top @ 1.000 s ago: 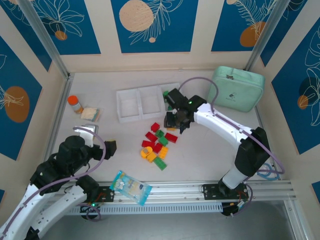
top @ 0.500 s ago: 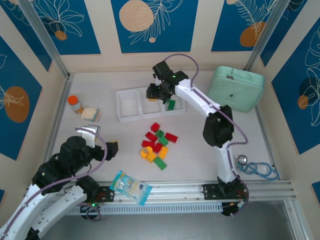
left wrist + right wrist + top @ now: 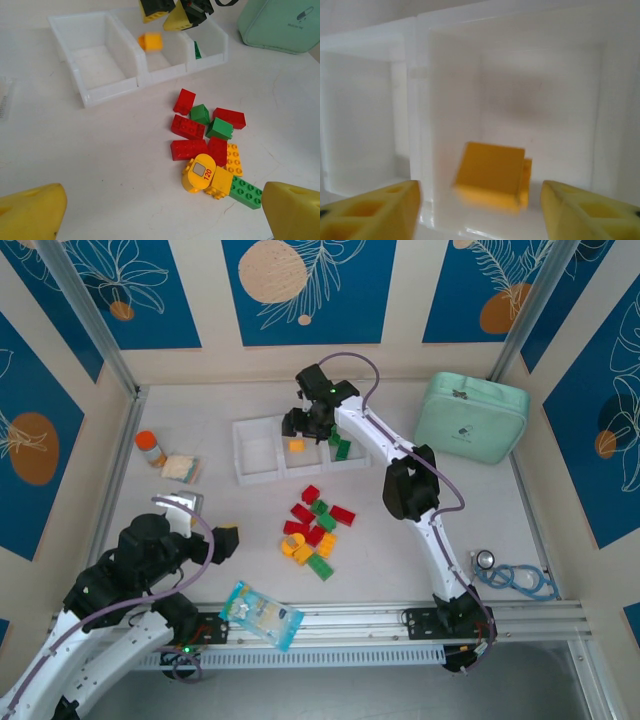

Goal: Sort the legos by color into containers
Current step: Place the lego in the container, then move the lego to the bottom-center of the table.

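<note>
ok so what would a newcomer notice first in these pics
First, the right arm stretched far forward. Its open claw is over the middle of the three white bins, and a blurred orange-yellow brick sits between the fingers, touching neither. Next comes the bright heap of red, green and orange-yellow legos in the middle of the table, then the mint-green case at the far right.

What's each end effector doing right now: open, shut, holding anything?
Left end effector: open, holding nothing.
Right end effector: open, gripping nothing; an orange-yellow brick is loose beneath it, over the middle bin.
</note>
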Available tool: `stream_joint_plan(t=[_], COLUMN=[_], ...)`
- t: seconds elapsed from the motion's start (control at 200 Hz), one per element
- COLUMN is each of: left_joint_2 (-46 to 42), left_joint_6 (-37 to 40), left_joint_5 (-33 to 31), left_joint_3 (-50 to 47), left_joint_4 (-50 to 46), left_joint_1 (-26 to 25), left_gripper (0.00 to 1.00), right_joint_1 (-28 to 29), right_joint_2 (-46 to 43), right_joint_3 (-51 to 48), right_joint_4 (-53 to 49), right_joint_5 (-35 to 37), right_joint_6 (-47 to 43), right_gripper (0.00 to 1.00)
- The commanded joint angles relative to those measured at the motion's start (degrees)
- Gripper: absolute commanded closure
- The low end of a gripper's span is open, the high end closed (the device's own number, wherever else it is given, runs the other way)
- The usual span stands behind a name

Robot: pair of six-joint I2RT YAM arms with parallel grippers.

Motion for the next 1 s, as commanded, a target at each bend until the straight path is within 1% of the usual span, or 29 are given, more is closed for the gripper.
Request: stream_joint_plan(t=[0.0, 0.18, 0.29, 0.37, 0.435, 0.535, 0.595, 0.69, 0.76, 0.87, 0.995], left_joint_2=[-0.84, -1.52, -1.32, -0.19, 1.67, 6.62, 10.25, 16.89, 22.64, 29.98, 35.25], left_joint_6=[0.87, 0.65, 0.28, -0.01, -0.53, -0.86, -0.98, -1.56, -4.01, -11.85, -20.92], left_joint_5=[1.13, 0.44, -0.23, -0.50, -0.49, 0.95, 2.25, 4.80, 5.70, 7.87, 7.85], left_joint_3=[-0.21, -0.04, 0.05, 0.14, 0.39, 0.74, 1.08, 1.60, 2.61, 1.24, -0.95], left_joint_4=[1.04, 0.87, 0.43, 0.16, -0.41, -0.89, -1.22, -1.61, -2.87, -1.45, 3.61], left_joint_1=[0.34, 0.35, 0.28, 0.20, 0.26, 0.14, 0.03, -0.33, -0.61, -1.22, -4.13], left_gripper=[0.01, 0.01, 0.01, 0.01, 0.01, 0.01, 0.01, 0.00, 0.01, 0.00, 0.03], right_joint_1=[0.88, 2.37, 4.05, 5.53, 6.50, 6.98, 6.40, 4.02, 1.15, -4.81, -10.64], right_joint_2=[-1.08, -5.45, -11.79, -18.92, -26.43, -39.71, -47.06, -57.84, -65.24, -75.19, -81.54], right_joint_3=[2.02, 1.97, -2.76, -10.36, -19.09, -35.06, -43.46, -54.27, -60.73, -68.90, -76.17], right_joint_4=[-1.83, -4.14, -4.59, -3.91, -2.00, 2.32, 3.15, 2.37, 1.44, 0.12, -0.08], right_joint_5=[-0.45, 0.40, 2.07, 4.35, 5.68, 5.08, 4.64, 3.81, 2.12, -0.96, -5.73], right_joint_6=[0.49, -0.16, -0.36, -0.28, 0.27, 1.98, 2.83, 3.49, 3.39, 3.14, 3.26], right_gripper=[0.20, 0.12, 0.08, 0.04, 0.00, 0.01, 0.01, 0.01, 0.01, 0.01, 0.01])
